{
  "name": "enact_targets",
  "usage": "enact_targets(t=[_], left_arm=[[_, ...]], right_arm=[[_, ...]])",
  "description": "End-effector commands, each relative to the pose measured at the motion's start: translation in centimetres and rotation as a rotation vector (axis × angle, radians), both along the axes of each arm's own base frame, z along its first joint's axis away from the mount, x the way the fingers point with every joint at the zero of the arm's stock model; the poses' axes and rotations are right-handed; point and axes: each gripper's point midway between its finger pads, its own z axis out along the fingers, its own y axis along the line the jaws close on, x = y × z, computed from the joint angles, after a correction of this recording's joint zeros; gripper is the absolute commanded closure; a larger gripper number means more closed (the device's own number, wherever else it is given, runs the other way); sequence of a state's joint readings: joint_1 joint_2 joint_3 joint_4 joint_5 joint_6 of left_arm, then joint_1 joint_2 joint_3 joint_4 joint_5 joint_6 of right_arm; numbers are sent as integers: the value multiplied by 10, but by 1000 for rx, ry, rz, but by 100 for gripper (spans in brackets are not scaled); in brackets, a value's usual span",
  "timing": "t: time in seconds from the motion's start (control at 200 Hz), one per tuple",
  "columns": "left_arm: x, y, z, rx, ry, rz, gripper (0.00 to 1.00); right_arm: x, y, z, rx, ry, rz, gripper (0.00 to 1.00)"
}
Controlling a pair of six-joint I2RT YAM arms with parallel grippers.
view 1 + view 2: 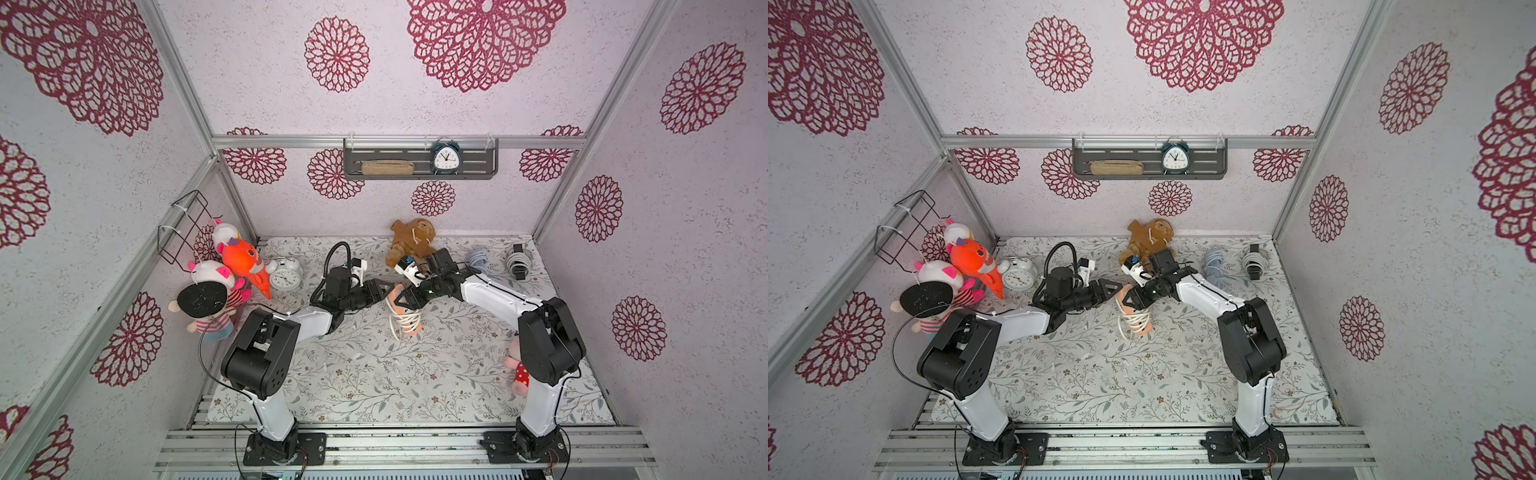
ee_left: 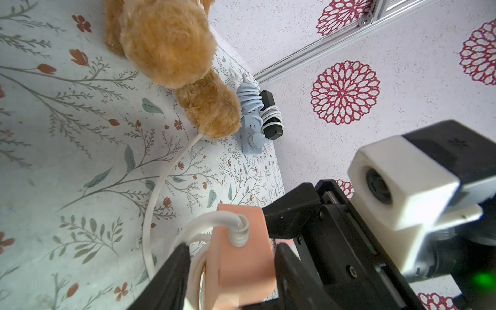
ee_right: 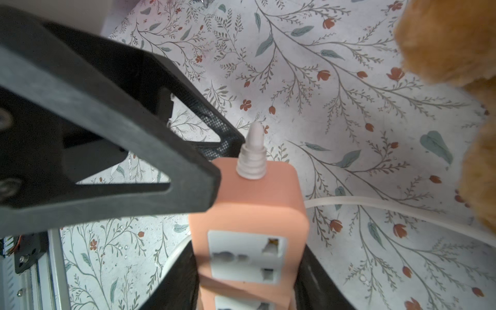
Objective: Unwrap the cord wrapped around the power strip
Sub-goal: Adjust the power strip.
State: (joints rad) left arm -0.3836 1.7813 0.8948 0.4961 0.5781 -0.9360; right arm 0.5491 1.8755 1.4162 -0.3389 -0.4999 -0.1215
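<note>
— Mid-table, between our two arms, the power strip stands tilted up, the end where the cord leaves it uppermost and the other end down toward our bases. Agreed?

— Agreed. Whether the low end rests on the floral mat we cannot tell.

— Our right gripper?

— Clamped partway shut across the body, one finger on each long edge, beside the first sockets.

— And the left gripper?

— About half closed on the uppermost end. Its fingers sit one to each side of the strip, and a loop of cord looks caught under one of them.

— Where do the wraps lie from us?

— Below both grips, on the lower half. In both top views the white coils ring the strip there, across its long axis. A loose run curves over the mat and ends by the foot of the brown plush toy; we cannot see the plug.

— Then our left arm is nearer the cord's root. We judge it the one to free the coils while the right steadies the strip.

— Yes, and we should lead the cord around the long axis, not along it, or the coils may only tighten.
</note>
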Motion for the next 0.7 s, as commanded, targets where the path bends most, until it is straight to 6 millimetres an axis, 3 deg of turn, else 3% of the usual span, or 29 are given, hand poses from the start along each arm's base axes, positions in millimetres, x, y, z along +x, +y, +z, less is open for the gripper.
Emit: enact_targets(t=[0.0, 0.165, 0.345, 0.455, 0.69], left_arm=[[0, -5, -6, 2, 14, 10, 52], [0, 0, -10, 32, 38, 49, 59], [-3, -5, -20, 43, 72, 42, 44], [-3, -10, -22, 31, 80, 28, 41], [0, -8, -23, 42, 81, 41, 61]], right_arm=[[5, 16, 43, 84, -95, 27, 72], [7, 14, 41, 70, -97, 12, 72], [7, 15, 44, 82, -102, 6, 73], [8, 16, 45, 87, -105, 2, 73], [5, 21, 45, 90, -102, 30, 73]])
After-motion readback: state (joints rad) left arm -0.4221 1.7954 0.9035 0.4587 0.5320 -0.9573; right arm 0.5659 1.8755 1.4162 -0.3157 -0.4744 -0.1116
